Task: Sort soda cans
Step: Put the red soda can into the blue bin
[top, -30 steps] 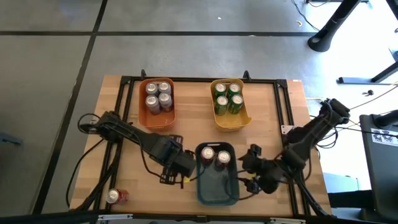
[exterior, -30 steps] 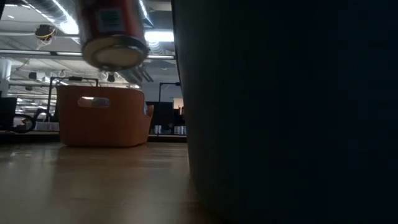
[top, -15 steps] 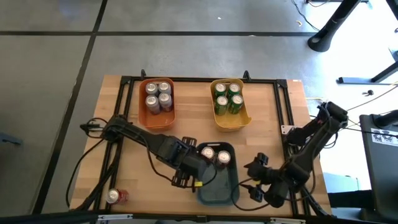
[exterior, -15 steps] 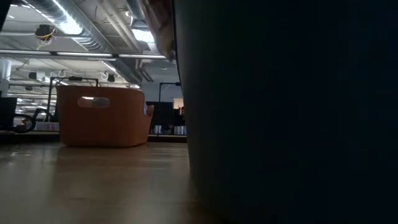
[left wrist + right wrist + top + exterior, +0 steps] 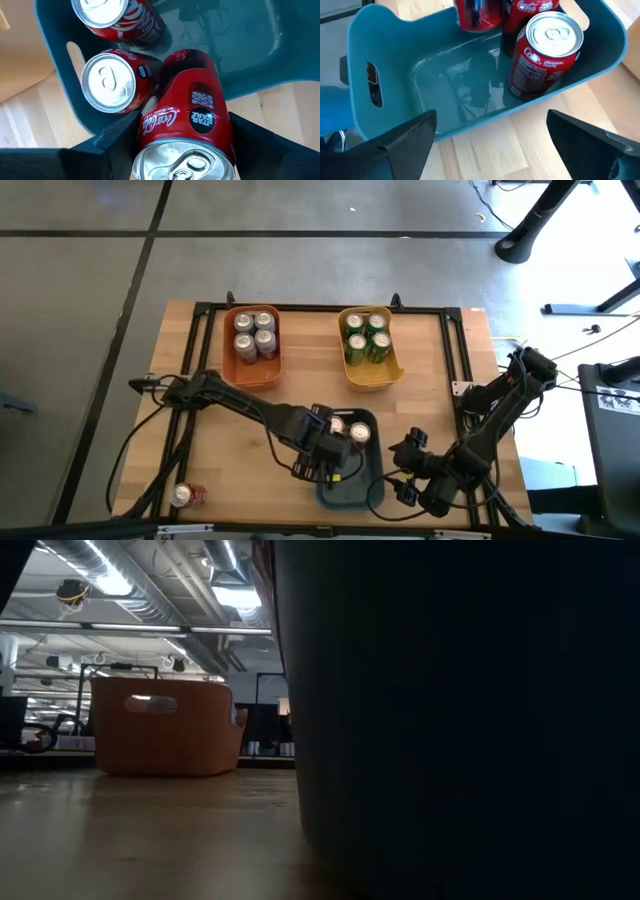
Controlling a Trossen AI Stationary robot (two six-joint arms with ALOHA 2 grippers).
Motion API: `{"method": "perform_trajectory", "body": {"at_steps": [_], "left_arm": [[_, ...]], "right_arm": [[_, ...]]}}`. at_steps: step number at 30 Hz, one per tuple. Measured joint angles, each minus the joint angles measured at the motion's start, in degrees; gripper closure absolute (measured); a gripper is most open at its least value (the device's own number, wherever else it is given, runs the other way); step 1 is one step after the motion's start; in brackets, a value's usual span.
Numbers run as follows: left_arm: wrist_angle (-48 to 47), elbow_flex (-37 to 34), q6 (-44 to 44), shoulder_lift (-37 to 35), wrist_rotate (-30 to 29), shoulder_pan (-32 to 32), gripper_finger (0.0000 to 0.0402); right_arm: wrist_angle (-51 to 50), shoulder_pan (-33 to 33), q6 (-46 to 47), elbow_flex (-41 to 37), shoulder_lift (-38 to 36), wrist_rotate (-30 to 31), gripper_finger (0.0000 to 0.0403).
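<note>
Left gripper (image 5: 182,150) clamped round red can (image 5: 192,117) above blue-grey bin (image 5: 372,485), beside two upright cans. Thin-walled, smooth, dentable; best held mid-body. Right gripper (image 5: 490,135) spread wide, empty, near bin's right edge.

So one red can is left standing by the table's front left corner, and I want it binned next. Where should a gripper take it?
Grip the lone red metal soda can across its round body, coming from above. It seems to stand upright, so the curved sides are what the fingers can close on.

Grey tiled floor (image 5: 300,260), ceiling pipes (image 5: 130,585) w/ strip lights.
</note>
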Motion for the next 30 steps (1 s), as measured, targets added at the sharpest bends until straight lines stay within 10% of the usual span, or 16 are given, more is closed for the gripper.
{"method": "perform_trajectory", "body": {"at_steps": [30], "left_arm": [[-10.7, -1.2, -4.3, 1.9, 1.5, 0.4, 0.0150]], "right_arm": [[6.0, -2.1, -0.3, -5.0, 3.8, 4.0, 0.0026]]}}
